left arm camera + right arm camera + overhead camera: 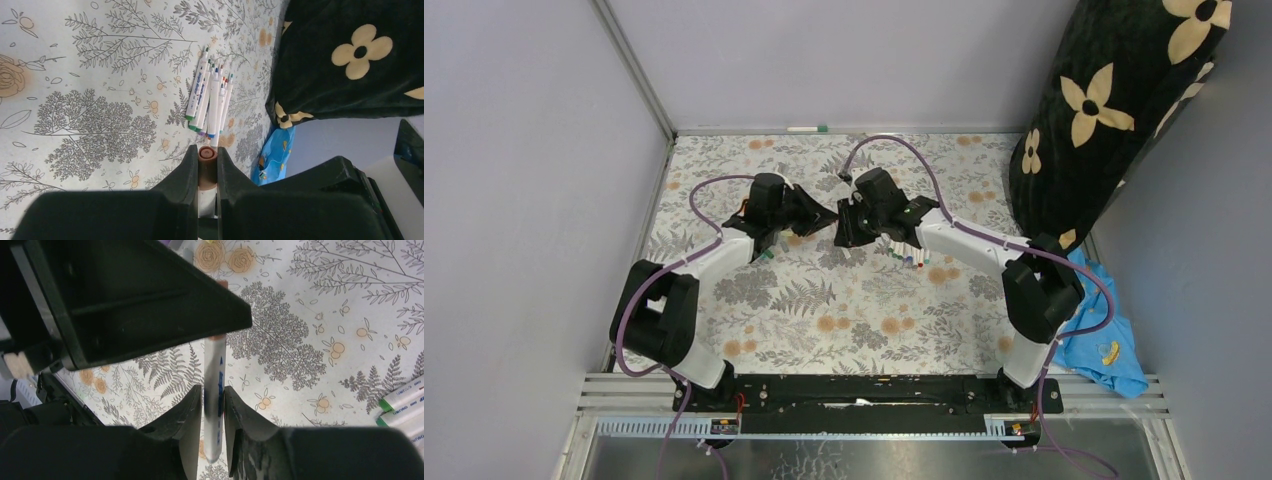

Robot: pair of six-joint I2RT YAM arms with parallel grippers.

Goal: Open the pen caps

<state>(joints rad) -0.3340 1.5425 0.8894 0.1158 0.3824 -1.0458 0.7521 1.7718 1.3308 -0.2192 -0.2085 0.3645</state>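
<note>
Brown cap: here it is, the brown cap (207, 154), pinched right at the tips of the left gripper (206, 151), with its round end poking just past them.
Left fingers: the left fingers (187, 170) are pressed against the cap from both sides, one on each flank, with no gap showing.
Cap and barrel: below the cap a white barrel (207, 202) shows between the fingers, brown meeting white.
Right gripper: the right gripper (213, 392) is slightly open around that same white barrel, which runs up from it towards the black body of the left gripper.
Right fingers: the right fingers (190, 410) stand loosely either side of the barrel mid-length, blue print showing on it just above the fingertips.
From above: the two grippers meet nose to nose, left (824, 214) and right (845, 226), just left of the pile of pens (909, 255).
Pile of pens: it lies flat on the floral tablecloth (100, 75), barrels side by side and touching.
Other caps: the caps in the pile (207, 132) show green, blue and red ends; they are too small to sort further.
Cushion: a black cushion (350, 60) with cream flowers stands to the right of the pile.
Blue cloth: a blue cloth (1109, 345) lies right of the pile, off the tablecloth's edge.
</note>
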